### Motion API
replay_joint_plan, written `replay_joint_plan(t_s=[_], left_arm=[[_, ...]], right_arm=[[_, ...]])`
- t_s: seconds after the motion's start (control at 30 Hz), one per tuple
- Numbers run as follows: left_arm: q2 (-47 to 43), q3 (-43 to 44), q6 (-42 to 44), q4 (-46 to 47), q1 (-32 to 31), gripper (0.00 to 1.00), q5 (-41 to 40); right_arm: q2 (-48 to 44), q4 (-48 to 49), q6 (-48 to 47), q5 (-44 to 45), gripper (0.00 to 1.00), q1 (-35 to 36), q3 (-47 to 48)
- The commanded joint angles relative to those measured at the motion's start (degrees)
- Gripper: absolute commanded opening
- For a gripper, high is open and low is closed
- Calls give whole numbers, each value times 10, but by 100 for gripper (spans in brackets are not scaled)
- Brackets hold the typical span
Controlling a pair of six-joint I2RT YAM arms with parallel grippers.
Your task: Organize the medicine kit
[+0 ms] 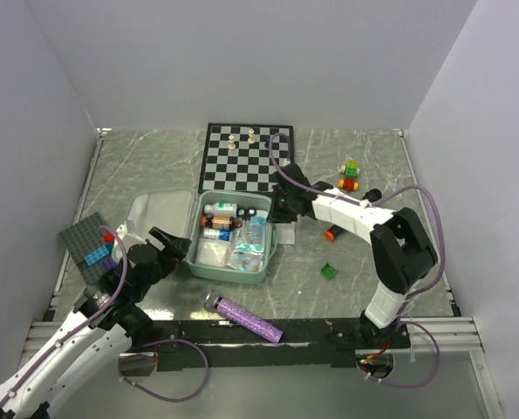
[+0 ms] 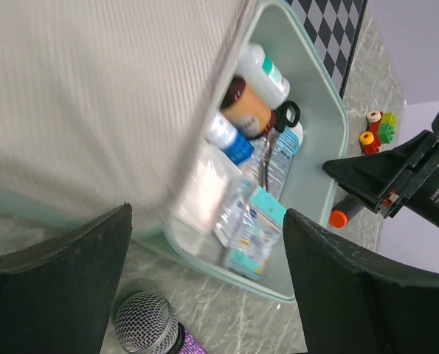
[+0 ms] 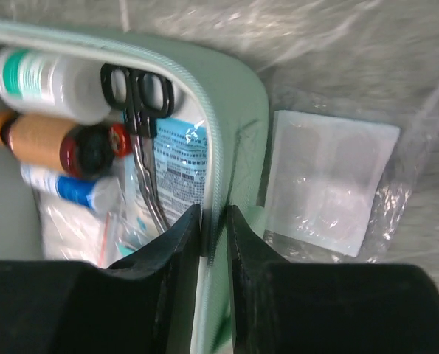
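- The medicine kit (image 1: 227, 276) lies open near the middle of the surface (image 1: 372, 292), a touch toward 9 o'clock in the top view.
- Its lid (image 1: 159, 214) is folded flat out at the kit's 9 o'clock side, grey lining up.
- Inside lie a white bottle with a green band (image 3: 42, 81), an amber bottle (image 3: 38, 140), a blue-capped bottle (image 3: 64, 188), black-handled scissors (image 3: 136, 88) and printed packets (image 2: 252, 228).
- The right claw (image 3: 212, 217) is at the kit's 2 o'clock corner, its fingers brought together on the rim, one inside the wall and one outside.
- The left claw (image 2: 204, 295) hangs at the kit's 8 o'clock corner, fingers spread wide apart, gripping nothing.
- A clear pouch with a white pad (image 3: 330, 184) lies on the surface just beside the kit's 3 o'clock wall.
- A purple microphone (image 1: 246, 319) lies at 6 o'clock of the kit.
- The chessboard (image 1: 246, 166) sits at 12 o'clock, two pale pieces on its far edge.
- A dark studded plate (image 1: 83, 240) lies at 9 o'clock beyond the lid.
- Small toy bricks (image 1: 350, 175) lie at 2 o'clock and a green block (image 1: 329, 271) at 4 o'clock.
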Motion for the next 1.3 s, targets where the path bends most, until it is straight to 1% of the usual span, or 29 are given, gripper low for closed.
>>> replay_joint_plan(t_s=[0.0,0.13,0.27,0.43,0.57,0.7,0.73,0.77,0.8,0.87,0.93,1.03,1.1,1.17,1.27], left_arm=[[13,-6,-9,40,1,87,12],[29,-8,-9,53,1,87,16],[43,-3,0,49,1,88,26],[40,18,52,44,1,92,98],[55,29,61,22,-2,97,145],[59,36,49,11,-2,99,172],[58,28,38,16,-1,99,179],[58,17,24,23,-2,97,193],[58,5,4,37,-1,96,216],[54,-20,-24,46,-2,96,229],[27,-54,-52,57,-1,96,230],[-57,-99,-101,80,-2,97,232],[-113,-132,-133,76,-2,96,223],[-159,-158,-166,59,-2,96,202],[-215,-179,-180,60,-2,96,140]], right_arm=[[-30,-34,-53,51,21,-33,-36],[-55,-32,-60,52,21,-51,-57],[-85,-19,-62,43,21,-69,-99],[-94,-11,-63,34,23,-70,-112],[-88,-5,-66,30,24,-70,-108],[-83,-1,-66,15,25,-70,-102],[-83,-1,-66,14,25,-70,-100],[-81,0,-67,13,25,-70,-100],[-80,0,-69,13,25,-70,-98],[-76,0,-71,11,25,-70,-93],[-75,4,-71,6,25,-70,-94],[-79,13,-70,-2,25,-70,-104],[-81,16,-71,-2,25,-70,-110],[-85,21,-72,-2,25,-70,-117],[-87,29,-69,-6,25,-70,-125]])
